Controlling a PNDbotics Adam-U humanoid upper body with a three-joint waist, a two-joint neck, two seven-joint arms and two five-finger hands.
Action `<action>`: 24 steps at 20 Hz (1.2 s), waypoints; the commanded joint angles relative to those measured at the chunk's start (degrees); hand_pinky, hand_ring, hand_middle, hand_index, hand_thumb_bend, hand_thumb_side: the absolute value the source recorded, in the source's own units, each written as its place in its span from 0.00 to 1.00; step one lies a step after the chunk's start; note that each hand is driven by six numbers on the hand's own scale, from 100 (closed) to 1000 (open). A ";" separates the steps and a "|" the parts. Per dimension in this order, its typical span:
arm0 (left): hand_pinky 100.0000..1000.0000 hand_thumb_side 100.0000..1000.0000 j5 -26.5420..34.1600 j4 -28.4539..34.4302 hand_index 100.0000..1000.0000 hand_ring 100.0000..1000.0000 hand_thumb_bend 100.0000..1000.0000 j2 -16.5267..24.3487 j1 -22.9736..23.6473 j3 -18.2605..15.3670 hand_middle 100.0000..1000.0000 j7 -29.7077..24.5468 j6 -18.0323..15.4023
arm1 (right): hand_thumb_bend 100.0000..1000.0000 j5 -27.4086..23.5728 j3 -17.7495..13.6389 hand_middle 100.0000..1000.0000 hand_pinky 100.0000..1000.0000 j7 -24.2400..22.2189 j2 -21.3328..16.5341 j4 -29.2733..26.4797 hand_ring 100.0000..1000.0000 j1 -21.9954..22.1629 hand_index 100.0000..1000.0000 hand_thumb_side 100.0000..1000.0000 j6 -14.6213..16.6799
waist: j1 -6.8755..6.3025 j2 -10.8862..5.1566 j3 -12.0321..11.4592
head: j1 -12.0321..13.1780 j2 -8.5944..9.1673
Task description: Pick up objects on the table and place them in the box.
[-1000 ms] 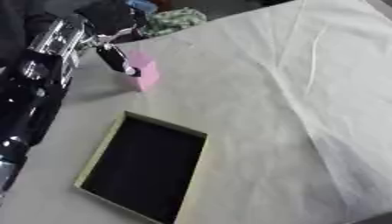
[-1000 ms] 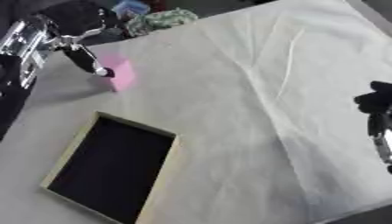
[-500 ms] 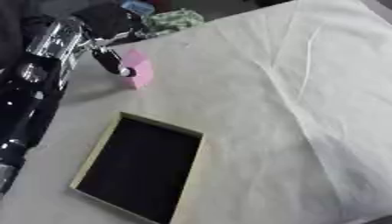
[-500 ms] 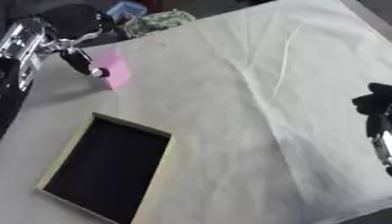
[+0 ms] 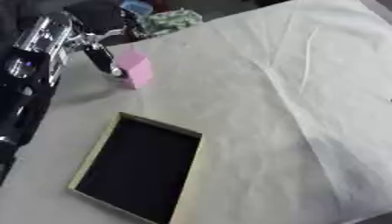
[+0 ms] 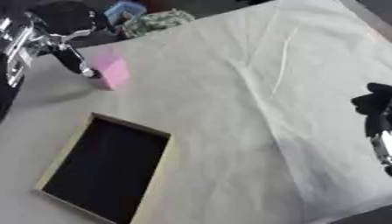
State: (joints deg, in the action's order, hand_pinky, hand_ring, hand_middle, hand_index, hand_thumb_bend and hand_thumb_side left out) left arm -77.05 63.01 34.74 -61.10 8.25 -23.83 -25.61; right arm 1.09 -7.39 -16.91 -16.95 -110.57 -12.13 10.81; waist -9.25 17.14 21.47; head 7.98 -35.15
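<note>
A pink block (image 5: 134, 68) is at the table's far left, just beyond the box. My left hand (image 5: 98, 56) comes in from the upper left, with a dark finger against the block's left side and the thumb above it, not pinching it. I cannot tell whether the block still touches the cloth. The box (image 5: 140, 168) is a shallow tan-rimmed tray with a dark inside, holding nothing, in the lower left. My right hand (image 6: 374, 104) shows only in the right eye view, at the right edge, fingers relaxed and holding nothing.
A creased white cloth (image 5: 291, 100) covers the table. Beyond its far edge lie a green patterned bundle (image 5: 170, 21) and a blue thing (image 5: 138, 7). My left arm (image 5: 23, 87) runs along the left edge beside the box.
My left hand has shifted slightly to the left. The box and my right hand have stayed put.
</note>
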 commanded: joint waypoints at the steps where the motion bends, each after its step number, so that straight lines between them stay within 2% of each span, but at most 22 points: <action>1: 0.88 0.29 0.19 1.37 0.90 0.84 0.52 2.44 -1.22 -0.43 0.78 -1.65 -0.14 | 0.00 -0.34 -0.14 0.67 0.80 -0.21 -0.88 -0.64 0.79 -0.63 0.87 0.42 0.07 | 0.43 -1.27 0.00 | -0.14 0.78; 5: 0.90 0.27 -0.37 1.63 0.91 0.86 0.49 2.54 -0.94 -0.27 0.80 -1.99 -0.61 | 0.00 -0.38 -0.10 0.66 0.80 -0.28 -0.83 -0.66 0.79 -0.77 0.87 0.42 0.02 | 0.25 -1.17 0.13 | -0.29 0.86; 9: 0.90 0.27 -0.82 1.50 0.93 0.87 0.50 2.58 -0.65 -0.15 0.81 -2.22 -1.16 | 0.00 -0.39 -0.12 0.66 0.80 -0.33 -0.82 -0.68 0.79 -0.86 0.87 0.42 -0.03 | 0.05 -1.03 0.25 | -0.41 0.88; 17: 0.91 0.29 -1.23 1.29 0.94 0.88 0.61 2.56 -0.20 0.11 0.82 -3.07 -2.05 | 0.00 -0.42 -0.17 0.67 0.80 -0.47 -0.81 -0.74 0.79 -1.01 0.87 0.43 -0.04 | -0.28 -0.81 0.51 | -0.50 1.05; 24: 0.91 0.30 -1.89 1.15 0.95 0.90 0.62 2.28 -0.07 -0.17 0.84 -1.88 -1.89 | 0.00 -0.49 -0.12 0.67 0.80 -0.63 -0.76 -0.81 0.79 -1.21 0.87 0.43 -0.07 | -0.57 -0.52 0.94 | -0.63 1.30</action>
State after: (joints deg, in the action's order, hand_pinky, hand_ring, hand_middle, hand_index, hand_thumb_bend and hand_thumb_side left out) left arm -78.68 63.47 34.92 -60.41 8.61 -26.20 -27.54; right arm 0.96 -7.39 -17.37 -16.95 -110.56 -12.66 10.63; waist -10.22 17.58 22.42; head 7.41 -34.62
